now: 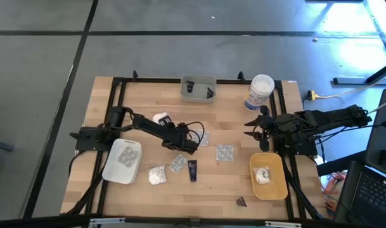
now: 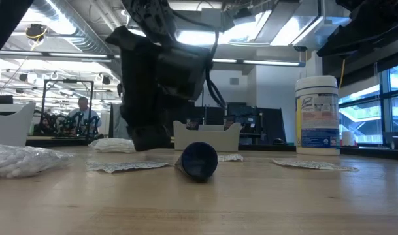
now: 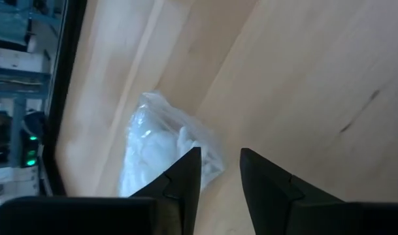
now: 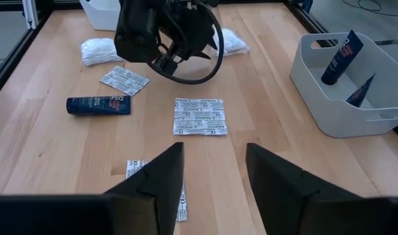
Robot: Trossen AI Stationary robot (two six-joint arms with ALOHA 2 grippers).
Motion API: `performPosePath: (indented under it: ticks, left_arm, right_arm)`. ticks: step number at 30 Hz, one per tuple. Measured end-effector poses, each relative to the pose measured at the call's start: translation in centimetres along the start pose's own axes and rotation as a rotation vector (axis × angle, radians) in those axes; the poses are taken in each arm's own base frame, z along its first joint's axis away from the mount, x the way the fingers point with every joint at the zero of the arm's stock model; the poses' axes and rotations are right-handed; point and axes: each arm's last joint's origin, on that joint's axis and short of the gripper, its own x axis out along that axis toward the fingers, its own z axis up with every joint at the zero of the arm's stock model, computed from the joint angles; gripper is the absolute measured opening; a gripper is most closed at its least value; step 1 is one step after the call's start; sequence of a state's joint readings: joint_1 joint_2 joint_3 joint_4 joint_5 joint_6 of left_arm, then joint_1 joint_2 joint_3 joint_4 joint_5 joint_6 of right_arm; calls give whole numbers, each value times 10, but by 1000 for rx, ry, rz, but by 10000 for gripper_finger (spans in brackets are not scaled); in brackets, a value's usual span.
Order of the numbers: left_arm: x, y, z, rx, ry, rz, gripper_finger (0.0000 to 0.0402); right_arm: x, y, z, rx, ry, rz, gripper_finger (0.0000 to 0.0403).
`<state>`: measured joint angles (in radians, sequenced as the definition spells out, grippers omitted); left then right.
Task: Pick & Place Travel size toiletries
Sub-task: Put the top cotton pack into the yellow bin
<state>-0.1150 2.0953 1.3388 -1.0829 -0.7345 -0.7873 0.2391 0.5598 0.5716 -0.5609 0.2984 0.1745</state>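
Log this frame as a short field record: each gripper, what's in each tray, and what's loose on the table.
left gripper: mid-table, low, open, empty
right gripper: right side, beside the jar, open, empty
white tray: one blister packet
yellow tray: one white bundle
grey tray: dark tubes
loose: packets, tube, bundles, cone
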Motion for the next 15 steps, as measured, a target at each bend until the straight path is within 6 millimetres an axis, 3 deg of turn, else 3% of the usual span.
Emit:
performPosePath:
  ticks: [7, 15]
  left_arm:
    - [4, 4, 2, 2, 9, 24, 102]
    - [22, 3, 4, 32, 67, 45, 102]
  right_arm:
    - [0, 0, 0, 0, 0, 0, 154]
    - [0, 0, 0, 0, -1, 0, 143]
